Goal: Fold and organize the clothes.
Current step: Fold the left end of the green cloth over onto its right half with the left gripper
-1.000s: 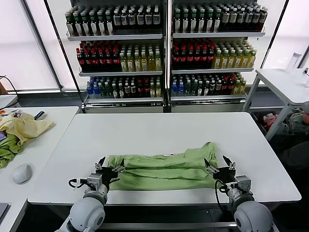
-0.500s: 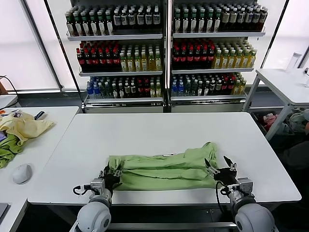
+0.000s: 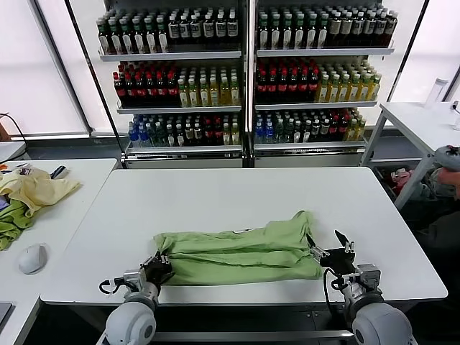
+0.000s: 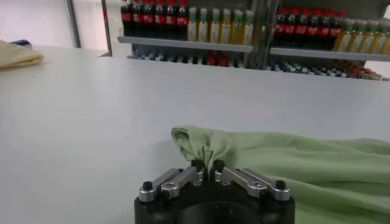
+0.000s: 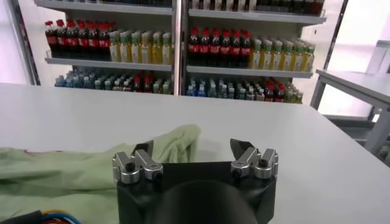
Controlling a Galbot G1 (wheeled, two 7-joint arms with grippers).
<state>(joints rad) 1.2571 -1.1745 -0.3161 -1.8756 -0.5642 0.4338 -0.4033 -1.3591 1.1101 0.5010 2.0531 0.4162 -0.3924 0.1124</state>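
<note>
The light green polo shirt (image 3: 241,251) lies folded into a long strip near the front edge of the white table (image 3: 237,194). My left gripper (image 3: 159,266) is shut on the strip's left end, pinching a fold of the shirt (image 4: 210,146). My right gripper (image 3: 330,248) is open and empty at the strip's right end, just beside the cloth. In the right wrist view its fingers (image 5: 145,150) stand wide apart with the shirt (image 5: 79,170) to one side. The collar, buttons and chest print are hidden in the folds.
A side table on the left holds a pale yellow garment (image 3: 36,190), a darker green cloth (image 3: 11,223) and a computer mouse (image 3: 32,257). Drink shelves (image 3: 244,72) stand behind the table. Another white table (image 3: 424,122) is at the right.
My left gripper has lowered and closed on the shirt's left end. The strip has shifted slightly. My right gripper stays open beside the right end.
</note>
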